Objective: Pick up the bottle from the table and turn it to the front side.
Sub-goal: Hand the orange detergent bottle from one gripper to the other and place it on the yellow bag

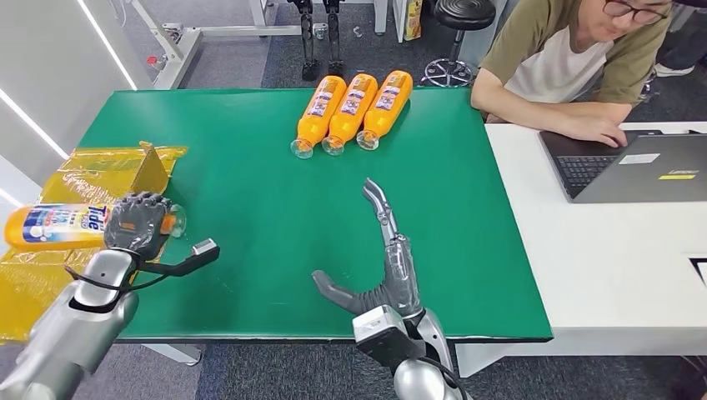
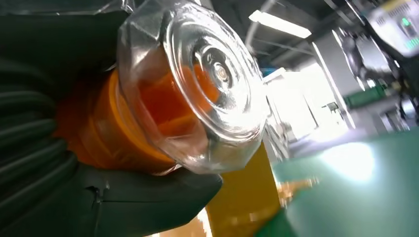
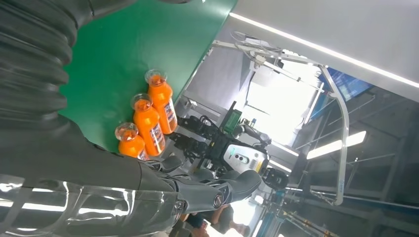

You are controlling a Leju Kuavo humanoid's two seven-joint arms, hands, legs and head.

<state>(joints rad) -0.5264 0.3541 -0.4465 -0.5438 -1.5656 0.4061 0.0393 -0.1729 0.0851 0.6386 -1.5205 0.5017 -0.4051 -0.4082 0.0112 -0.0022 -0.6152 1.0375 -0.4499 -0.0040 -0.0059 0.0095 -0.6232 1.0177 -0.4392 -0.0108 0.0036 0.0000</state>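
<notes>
Left hand [image 1: 137,223] wraps the neck end of the orange bottle [image 1: 58,226] — right hand [image 1: 385,250] spread and holding nothing.

The bottle lies sideways in the left hand's grasp, its body running outward from the fingers over the yellow plastic bag [image 1: 92,175], its clear cap [image 2: 197,84] poking out on the hand's inner side. Well ahead of the right hand, three orange bottles [image 1: 354,110] lie side by side on the green table [image 1: 250,192] — beyond them, to that hand's outer side, a person [image 1: 575,58] at a laptop [image 1: 642,167].
</notes>
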